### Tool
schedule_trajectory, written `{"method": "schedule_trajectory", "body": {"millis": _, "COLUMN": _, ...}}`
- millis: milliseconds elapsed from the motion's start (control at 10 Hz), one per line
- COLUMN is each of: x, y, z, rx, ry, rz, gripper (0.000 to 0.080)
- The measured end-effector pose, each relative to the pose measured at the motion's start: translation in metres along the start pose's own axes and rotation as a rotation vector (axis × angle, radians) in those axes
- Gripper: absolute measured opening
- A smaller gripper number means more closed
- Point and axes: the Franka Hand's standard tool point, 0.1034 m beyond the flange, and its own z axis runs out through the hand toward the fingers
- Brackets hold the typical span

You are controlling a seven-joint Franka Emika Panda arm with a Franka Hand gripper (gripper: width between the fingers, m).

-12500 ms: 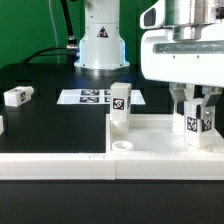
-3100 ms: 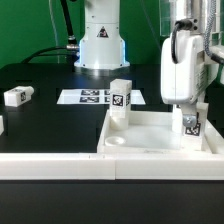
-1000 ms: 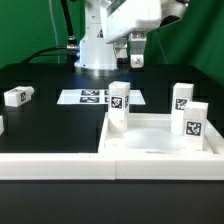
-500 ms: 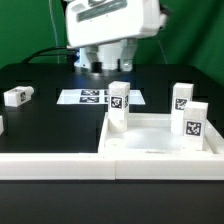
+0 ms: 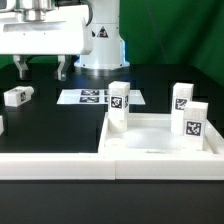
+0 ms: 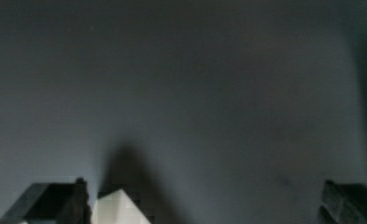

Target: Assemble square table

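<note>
Exterior view first: I see the claw [image 5: 42, 70] hanging over the black table [image 5: 55, 125] on that view's left side, its two dark fingers [image 5: 22, 68] spread well apart with nothing between them, so it is open and empty. Just below it and a little further to that view's left, a loose white leg [image 5: 17, 96] lies on its side on the table, its tag facing the camera; the claw is above it, not touching it.

I find the square tabletop [image 5: 165, 148] at the front of the exterior view's right half, a white tray with a raised rim. Three legs stand upright on it: one at the back corner on that view's left [image 5: 119, 106], one at the back on that view's right [image 5: 181, 97], and one nearer the camera on that view's right [image 5: 195, 122]. Each shows a black-and-white tag.

Behind the tabletop, the marker board [image 5: 92, 97] lies flat on the table, near the robot's base [image 5: 101, 45]. A long white rail [image 5: 50, 166] runs along the front edge.

On the wrist view I get mostly dark table (blurred), the two finger tips [image 6: 52, 203] at the picture's edge, wide apart, and a pale wedge [image 6: 121, 207] between them that I cannot identify.
</note>
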Motion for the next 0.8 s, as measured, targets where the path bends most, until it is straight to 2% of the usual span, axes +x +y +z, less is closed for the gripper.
{"method": "schedule_trajectory", "body": {"millis": 100, "x": -0.001, "y": -0.002, "z": 0.001, "rx": 0.012, "ry": -0.026, "rz": 0.001, "gripper": 0.0649}}
{"method": "schedule_trajectory", "body": {"millis": 200, "x": -0.002, "y": -0.002, "z": 0.001, "rx": 0.013, "ry": -0.033, "rz": 0.003, "gripper": 0.0649}}
{"method": "schedule_trajectory", "body": {"millis": 300, "x": -0.011, "y": -0.001, "z": 0.003, "rx": 0.037, "ry": -0.125, "rz": -0.005, "gripper": 0.0649}}
{"method": "schedule_trajectory", "body": {"millis": 400, "x": -0.018, "y": 0.016, "z": 0.005, "rx": 0.064, "ry": -0.242, "rz": 0.005, "gripper": 0.0649}}
{"method": "schedule_trajectory", "body": {"millis": 500, "x": -0.019, "y": 0.037, "z": 0.004, "rx": 0.059, "ry": -0.312, "rz": 0.0, "gripper": 0.0649}}
{"method": "schedule_trajectory", "body": {"millis": 600, "x": -0.029, "y": 0.053, "z": 0.0, "rx": 0.067, "ry": -0.423, "rz": 0.002, "gripper": 0.0649}}
{"method": "schedule_trajectory", "body": {"millis": 700, "x": -0.028, "y": 0.063, "z": 0.0, "rx": 0.073, "ry": -0.477, "rz": 0.02, "gripper": 0.0649}}
{"method": "schedule_trajectory", "body": {"millis": 800, "x": -0.03, "y": 0.066, "z": 0.001, "rx": 0.081, "ry": -0.527, "rz": 0.032, "gripper": 0.0649}}
